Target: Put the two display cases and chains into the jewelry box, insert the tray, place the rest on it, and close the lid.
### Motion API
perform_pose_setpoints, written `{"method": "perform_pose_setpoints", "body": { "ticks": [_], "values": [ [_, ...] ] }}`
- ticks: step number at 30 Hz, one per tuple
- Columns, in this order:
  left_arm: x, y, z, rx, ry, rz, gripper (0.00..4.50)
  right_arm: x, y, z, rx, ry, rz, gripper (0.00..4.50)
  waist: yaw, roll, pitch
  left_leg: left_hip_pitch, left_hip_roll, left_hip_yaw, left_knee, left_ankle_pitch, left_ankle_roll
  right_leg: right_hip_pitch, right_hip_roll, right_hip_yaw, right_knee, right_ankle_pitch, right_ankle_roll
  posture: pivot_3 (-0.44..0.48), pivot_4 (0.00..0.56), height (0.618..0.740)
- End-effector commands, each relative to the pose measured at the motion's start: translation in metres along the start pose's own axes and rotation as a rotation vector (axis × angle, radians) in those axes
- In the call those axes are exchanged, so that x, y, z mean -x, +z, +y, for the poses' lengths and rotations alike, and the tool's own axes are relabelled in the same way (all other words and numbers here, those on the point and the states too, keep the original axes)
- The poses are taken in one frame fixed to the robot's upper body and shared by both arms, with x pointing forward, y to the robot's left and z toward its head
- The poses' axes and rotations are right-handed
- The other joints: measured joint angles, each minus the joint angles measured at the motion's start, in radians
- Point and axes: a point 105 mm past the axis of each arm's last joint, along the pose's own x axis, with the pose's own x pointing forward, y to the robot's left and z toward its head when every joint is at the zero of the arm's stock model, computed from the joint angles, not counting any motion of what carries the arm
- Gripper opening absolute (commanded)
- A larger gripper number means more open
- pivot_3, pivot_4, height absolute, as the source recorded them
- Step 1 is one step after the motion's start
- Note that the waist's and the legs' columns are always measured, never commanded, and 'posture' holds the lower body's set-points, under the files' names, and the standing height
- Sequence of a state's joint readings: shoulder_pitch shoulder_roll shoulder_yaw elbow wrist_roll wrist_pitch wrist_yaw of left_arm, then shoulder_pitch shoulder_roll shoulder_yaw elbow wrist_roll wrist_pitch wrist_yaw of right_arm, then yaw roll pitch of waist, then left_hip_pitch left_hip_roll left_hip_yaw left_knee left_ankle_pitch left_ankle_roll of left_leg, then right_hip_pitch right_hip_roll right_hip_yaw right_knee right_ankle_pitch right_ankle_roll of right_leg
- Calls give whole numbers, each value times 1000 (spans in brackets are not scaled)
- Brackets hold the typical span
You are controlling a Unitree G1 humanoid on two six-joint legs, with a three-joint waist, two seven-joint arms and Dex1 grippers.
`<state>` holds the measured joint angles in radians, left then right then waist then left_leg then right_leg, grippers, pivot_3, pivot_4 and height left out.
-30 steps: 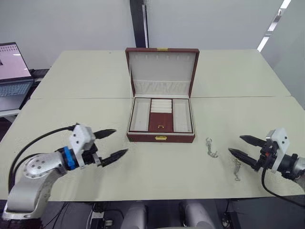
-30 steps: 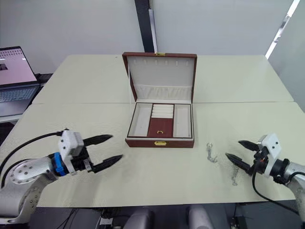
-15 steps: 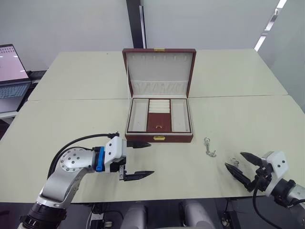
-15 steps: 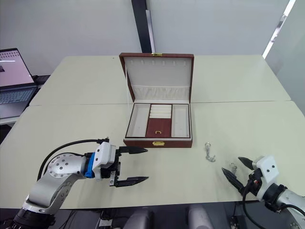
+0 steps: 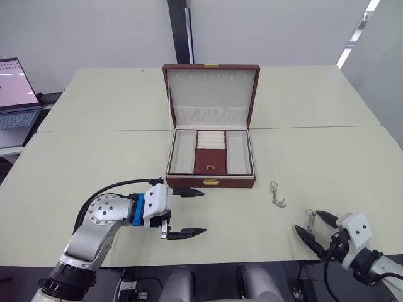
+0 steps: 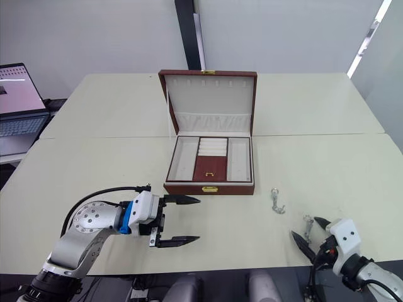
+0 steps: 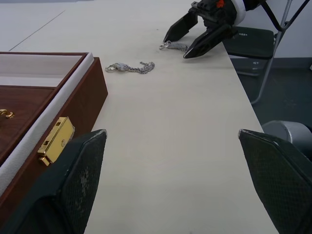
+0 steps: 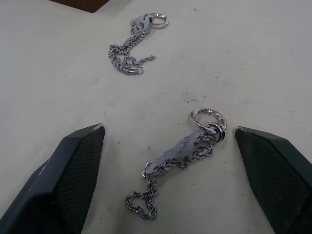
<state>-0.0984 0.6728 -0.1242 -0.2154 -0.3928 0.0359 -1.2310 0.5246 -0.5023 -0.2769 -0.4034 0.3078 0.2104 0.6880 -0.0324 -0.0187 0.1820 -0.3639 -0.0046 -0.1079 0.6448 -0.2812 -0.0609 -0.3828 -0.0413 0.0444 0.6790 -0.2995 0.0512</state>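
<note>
While an open laptop with a lit screen sits off the far left edge of the pale cream table, the left gripper hovers low over the tabletop on its silver arm with a blue band at the wrist, just in front of the box's near left corner. Its two black fingers are spread wide apart with nothing between them, one tip reaching toward the box front, the other nearer the table edge.

At the middle of the table stands the large reddish-brown wood-grain jewelry box with a small gold clasp on its front. Its flat hinged lid stands upright behind, cream-lined with a gathered pocket. Seated in the box is the shallow tray, cream compartments on either side of a brown centre panel carrying a tiny gold handle.

Right of the box, one short silvery chain with a ring at its end lies loose on the table, apart from the box. Further right and nearer the table edge lies a second silvery chain, ring at one end. The right gripper is low at that edge, its black fingers spread open on either side of this second chain without touching it.
</note>
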Motion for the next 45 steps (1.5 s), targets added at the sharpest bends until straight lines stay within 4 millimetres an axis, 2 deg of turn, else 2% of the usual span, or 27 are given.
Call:
{"method": "perform_pose_setpoints", "body": {
  "ticks": [1, 4, 7, 10, 22, 30, 33, 37, 41, 45],
  "values": [
    [0, 4, 2, -23, 18, -16, 4500, 2, -23, 5, 0, 18, 80, 4485, 0, -2, -2, 0, 0, 0, 0, 0, 0, 1, 0, 0, 0, 0, 0, 0, 150, 740],
    [-1, 5, 2, -24, 24, -17, 4500, 3, -30, 3, 13, 12, 98, 3906, 2, -6, -5, 2, 0, -1, 0, 0, 0, 3, 0, -1, -1, 0, 0, 0, 150, 740],
    [0, 5, 3, -27, 28, -16, 4500, 4, -33, 2, 13, 10, 103, 2903, 2, -8, -8, 2, 0, -2, 0, 0, 0, 4, 0, -2, -1, 0, -1, 0, 150, 740],
    [0, 5, 4, -28, 31, -14, 4500, 4, -34, 1, 12, 7, 103, 2153, 2, -9, -10, 3, 0, -2, 0, 0, 0, 4, 0, -2, -1, 0, -1, 0, 150, 740],
    [-3, 7, 10, -34, 53, -25, 4500, -1, -27, -12, -2, -23, 71, 156, 0, -12, -11, 7, 0, -2, 0, 0, 0, 9, 0, -2, -2, 0, -1, 0, 150, 740],
    [-5, 9, 11, -35, 67, -34, 4500, -4, -11, -16, 12, 5, 22, 154, 0, -12, -11, 8, 0, -1, 0, 0, 0, 10, 0, -1, -2, 0, -1, 0, 150, 740],
    [-4, 10, 13, -33, 85, -40, 4500, -6, 5, -18, 0, 26, -35, 149, 0, -11, -11, 8, 0, -1, 0, 0, 0, 10, 0, -1, -2, 0, -1, 0, 150, 740],
    [-2, 11, 14, -23, 114, -47, 4500, -11, 40, -20, -7, 78, -128, 88, -1, -6, -8, 8, 0, -1, 0, 0, 0, 9, 0, 0, -2, 0, -1, 0, 150, 740],
    [0, 11, 12, 2, 151, -49, 4500, -18, 73, -12, 37, 172, -178, 61, 1, -3, -6, 7, 0, -2, 0, 0, 1, 9, 0, -1, -2, 0, 0, 0, 150, 740],
    [1, 12, 11, 21, 187, -55, 4500, -26, 96, -7, 70, 230, -213, 61, 3, -3, -6, 5, 0, -3, 0, 0, 1, 8, 0, -2, -2, 0, 0, 0, 150, 740]
  ]
}}
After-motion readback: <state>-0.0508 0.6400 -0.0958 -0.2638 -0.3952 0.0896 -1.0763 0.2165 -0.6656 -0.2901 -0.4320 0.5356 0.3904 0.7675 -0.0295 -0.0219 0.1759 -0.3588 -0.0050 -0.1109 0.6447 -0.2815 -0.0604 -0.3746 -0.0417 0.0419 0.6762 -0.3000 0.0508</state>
